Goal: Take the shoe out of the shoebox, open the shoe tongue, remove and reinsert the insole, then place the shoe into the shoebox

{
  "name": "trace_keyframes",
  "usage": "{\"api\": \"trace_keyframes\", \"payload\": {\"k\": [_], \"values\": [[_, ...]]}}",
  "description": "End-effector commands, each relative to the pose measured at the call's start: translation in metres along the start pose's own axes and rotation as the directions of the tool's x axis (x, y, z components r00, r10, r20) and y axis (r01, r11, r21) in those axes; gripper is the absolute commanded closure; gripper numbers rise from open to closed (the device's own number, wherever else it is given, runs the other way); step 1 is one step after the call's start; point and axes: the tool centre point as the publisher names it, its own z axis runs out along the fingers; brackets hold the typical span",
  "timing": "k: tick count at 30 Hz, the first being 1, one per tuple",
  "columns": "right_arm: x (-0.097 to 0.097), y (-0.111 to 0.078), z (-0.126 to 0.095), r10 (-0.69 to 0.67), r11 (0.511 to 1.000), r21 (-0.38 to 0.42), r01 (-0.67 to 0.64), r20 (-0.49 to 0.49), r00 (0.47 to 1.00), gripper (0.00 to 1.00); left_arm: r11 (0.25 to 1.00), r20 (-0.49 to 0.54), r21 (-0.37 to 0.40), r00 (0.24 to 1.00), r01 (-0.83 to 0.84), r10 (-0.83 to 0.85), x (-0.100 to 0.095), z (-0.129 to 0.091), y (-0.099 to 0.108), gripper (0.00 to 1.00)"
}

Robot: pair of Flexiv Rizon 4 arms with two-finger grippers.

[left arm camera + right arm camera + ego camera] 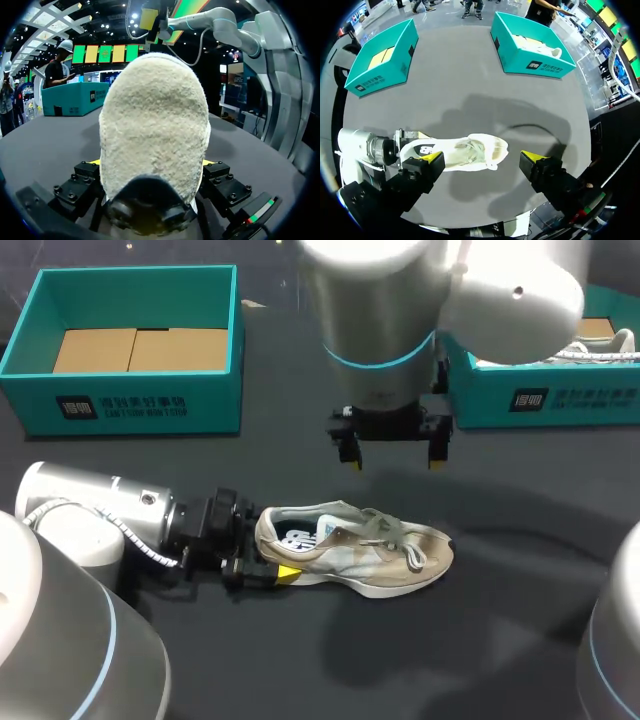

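Note:
A beige and white shoe (360, 545) lies on its sole on the dark table, toe pointing right. My left gripper (268, 554) comes in low from the left, its fingers set wide and pressed on both sides of the heel. In the left wrist view the fuzzy heel (152, 125) fills the space between the left gripper (151, 163) fingers. My right gripper (392, 454) hangs open above the table just behind the shoe, holding nothing. Seen from the right wrist, the shoe (470, 150) lies below the open right gripper (484, 158), with the left gripper (402, 142) at its heel.
A teal shoebox (130, 405) with a cardboard insert stands at the back left. A second teal box (545, 400) at the back right holds another white shoe. Bare table lies in front of the shoe and between the boxes.

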Motion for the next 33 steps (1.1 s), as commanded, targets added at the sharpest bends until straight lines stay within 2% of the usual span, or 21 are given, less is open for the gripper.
{"api": "trace_keyframes", "payload": {"k": [1,7,12,17,19,30,33], "values": [[0.02,0.001,0.001,0.005,1.0,0.005,-0.006,0.071,0.997,0.0,1.0,0.002,0.0,1.0,-0.001,0.001,0.001,-0.001,0.001,1.0],[0.02,0.001,0.001,0.005,1.0,0.005,-0.006,0.071,0.997,0.0,1.0,0.002,0.0,1.0,-0.001,0.001,0.001,-0.001,0.001,1.0],[0.05,-0.014,0.017,0.011,1.0,0.003,-0.011,0.146,0.989,0.0,1.0,0.002,0.0,1.0,-0.001,0.001,0.001,-0.001,0.001,1.0],[0.065,-0.024,0.029,0.029,0.999,0.019,-0.033,0.196,0.98,0.0,1.0,0.002,0.0,1.0,-0.001,0.001,0.001,-0.001,0.001,1.0],[0.066,-0.026,0.034,0.026,0.999,0.04,-0.035,0.199,0.98,0.0,1.0,0.002,0.0,1.0,-0.001,0.001,0.001,-0.001,0.001,1.0],[0.066,-0.026,0.034,0.026,0.999,0.04,-0.035,0.199,0.98,0.0,1.0,0.002,0.0,1.0,-0.001,0.001,0.001,-0.001,0.001,1.0],[0.079,-0.032,0.044,0.04,0.998,0.043,-0.053,0.262,0.964,0.0,1.0,0.002,0.0,1.0,-0.001,0.001,0.001,-0.001,0.001,1.0]]}}
